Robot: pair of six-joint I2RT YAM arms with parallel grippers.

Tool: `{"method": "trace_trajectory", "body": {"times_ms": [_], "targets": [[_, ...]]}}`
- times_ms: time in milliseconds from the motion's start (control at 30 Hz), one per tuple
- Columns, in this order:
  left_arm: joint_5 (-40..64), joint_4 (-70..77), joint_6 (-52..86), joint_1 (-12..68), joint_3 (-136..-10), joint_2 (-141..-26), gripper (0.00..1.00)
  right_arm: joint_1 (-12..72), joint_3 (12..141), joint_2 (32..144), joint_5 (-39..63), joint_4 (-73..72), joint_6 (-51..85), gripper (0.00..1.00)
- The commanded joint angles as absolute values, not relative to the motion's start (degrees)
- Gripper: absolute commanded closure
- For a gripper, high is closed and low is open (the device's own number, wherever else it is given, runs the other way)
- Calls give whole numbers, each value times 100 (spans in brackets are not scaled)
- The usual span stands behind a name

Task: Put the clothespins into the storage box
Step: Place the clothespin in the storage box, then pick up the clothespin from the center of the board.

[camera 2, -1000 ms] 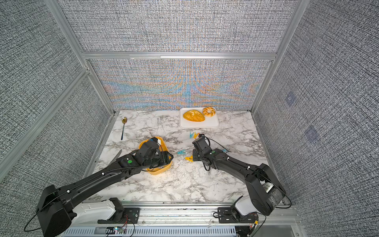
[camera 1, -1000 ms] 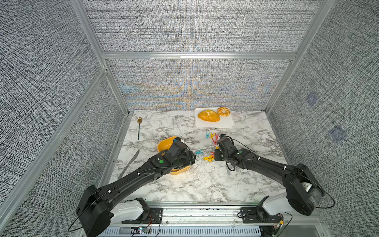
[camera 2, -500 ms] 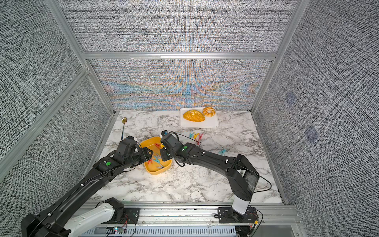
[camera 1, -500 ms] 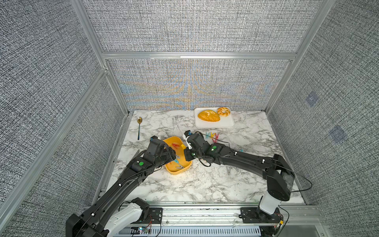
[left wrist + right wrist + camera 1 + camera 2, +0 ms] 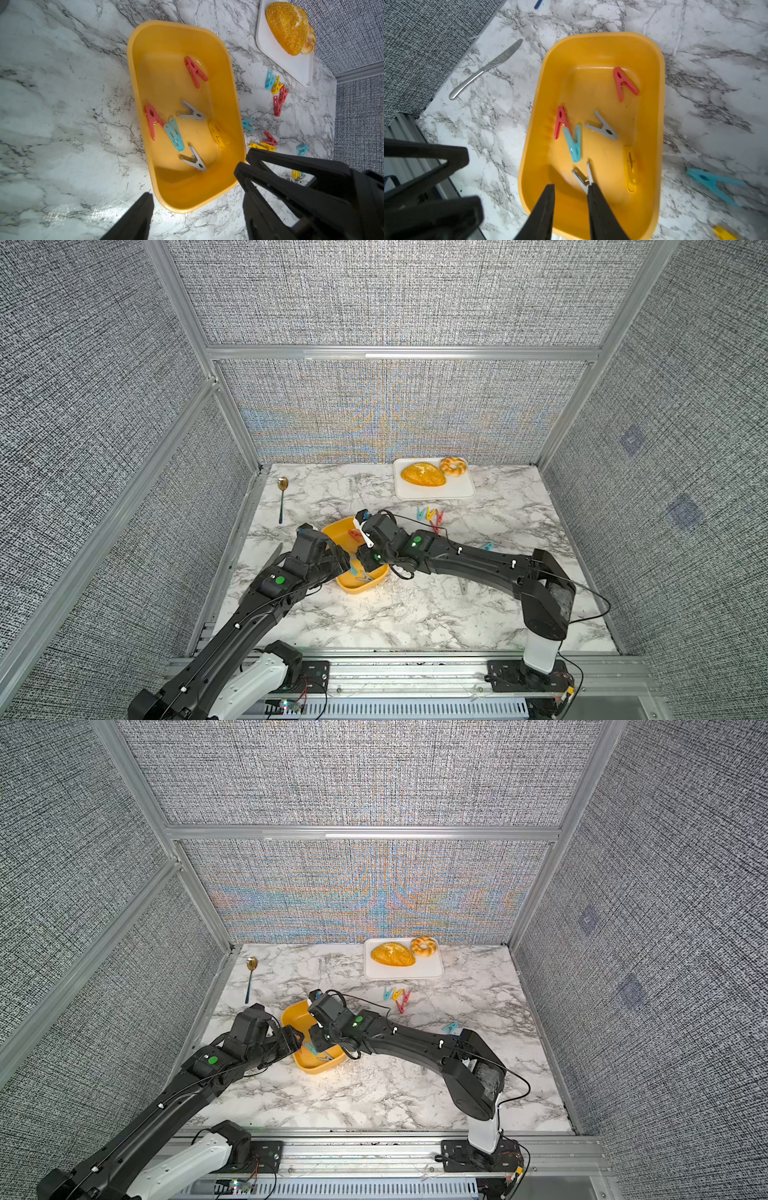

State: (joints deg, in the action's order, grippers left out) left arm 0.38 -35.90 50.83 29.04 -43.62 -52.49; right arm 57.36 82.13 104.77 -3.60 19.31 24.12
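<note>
Right arm [image 5: 457, 560] swung over storage box [image 5: 338, 529], marble tabletop [image 5: 374, 622], grey walls [image 5: 395, 294]

No text, label or number is legible anywhere

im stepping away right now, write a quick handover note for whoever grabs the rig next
Left gripper: open, empty, hovering at one end of the storage box.
Right gripper: open over the box; a grey clothespin lies on the box floor by its fingers, not gripped.
Done: six clothespins in the box, counting that one (two red, two grey, one teal, one yellow).
To do: about ten on the table: a cluster of four near the white tray, other clothespins scattered beside the box on the right arm's side, partly hidden under that arm in both top views.
</note>
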Motion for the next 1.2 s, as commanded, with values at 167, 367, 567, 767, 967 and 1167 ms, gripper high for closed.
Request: {"method": "trace_trajectory", "body": {"times_ms": [167,367,567,767,967,1167], "targets": [[966,-2874,4947,2959,-4408,-5944,32,5365,6900,9519,-665,1786,2569,67],[1088,-2326,5069,3469,-4541,-6672,33,4832,5651,8590,-779,1819,2856,71],[1304,-1785,5205,4118,-4854,-7549,36,4124,4635,7878,-650,1841,3004,72],[1498,-1244,5449,4629,-5027,-8199,36,3560,3950,7677,-677,1964,2937,72],[1494,-1070,5545,5095,-5330,-8704,36,3279,3655,7673,-606,1812,2876,72],[1487,-978,5562,5385,-5581,-9099,37,3235,3574,7865,-734,1717,2824,72]]}}
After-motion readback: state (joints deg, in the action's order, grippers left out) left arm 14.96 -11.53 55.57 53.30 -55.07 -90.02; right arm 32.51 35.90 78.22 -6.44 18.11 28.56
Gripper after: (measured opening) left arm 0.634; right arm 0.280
